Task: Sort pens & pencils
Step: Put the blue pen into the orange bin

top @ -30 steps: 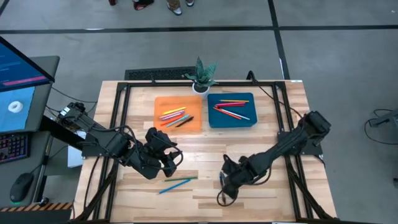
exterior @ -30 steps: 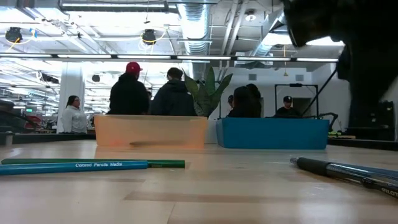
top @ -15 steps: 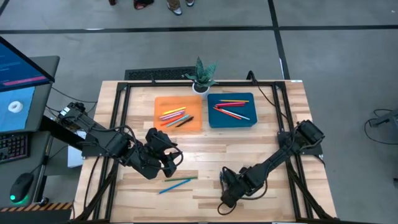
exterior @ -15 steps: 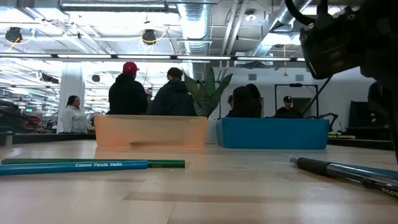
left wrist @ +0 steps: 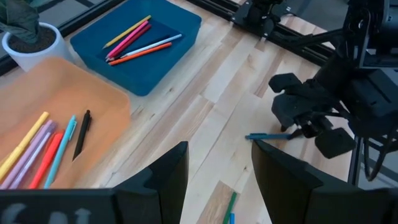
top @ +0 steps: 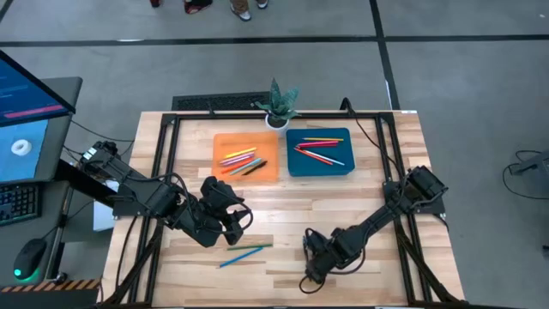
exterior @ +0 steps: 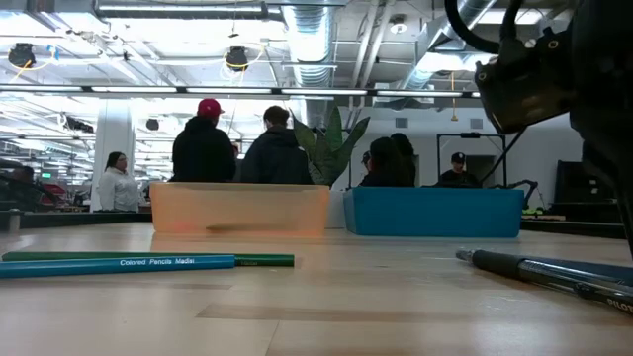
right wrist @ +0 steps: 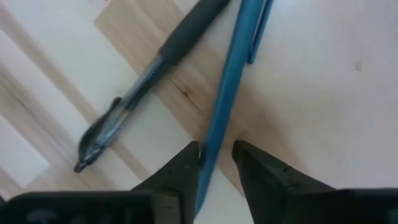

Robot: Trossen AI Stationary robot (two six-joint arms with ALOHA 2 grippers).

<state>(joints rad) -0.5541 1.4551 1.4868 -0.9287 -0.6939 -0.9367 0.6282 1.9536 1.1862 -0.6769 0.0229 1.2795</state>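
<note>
The blue pen [right wrist: 231, 74] lies flat on the table [top: 377, 184], its shaft running between the two fingers of the right gripper [right wrist: 216, 163]; the fingers [right wrist: 180, 171] stand narrowly apart on either side of it, close against it, yet whether they already pinch it I cannot tell; a black pen [right wrist: 146, 78] lies just beside the blue one, outside the fingers and slanting away from them; the step in hand looks like the pick of the blue pen, and the next move calls for the fingers to press fully onto it alone, then a lift clear of the black one toward the orange tray [top: 319, 153] far ahead of the gripper.

The left gripper [left wrist: 216, 171] hovers with fingers spread and nothing between them; just below it lie a blue pencil [top: 238, 254] and a green pencil [top: 257, 248], side by side.

Counted from above: two loose pens by the right gripper, two loose pencils by the left; the orange tray [top: 245, 157] holds about six sticks, the blue tray about five; one potted plant [top: 280, 105] stands behind the trays.
</note>
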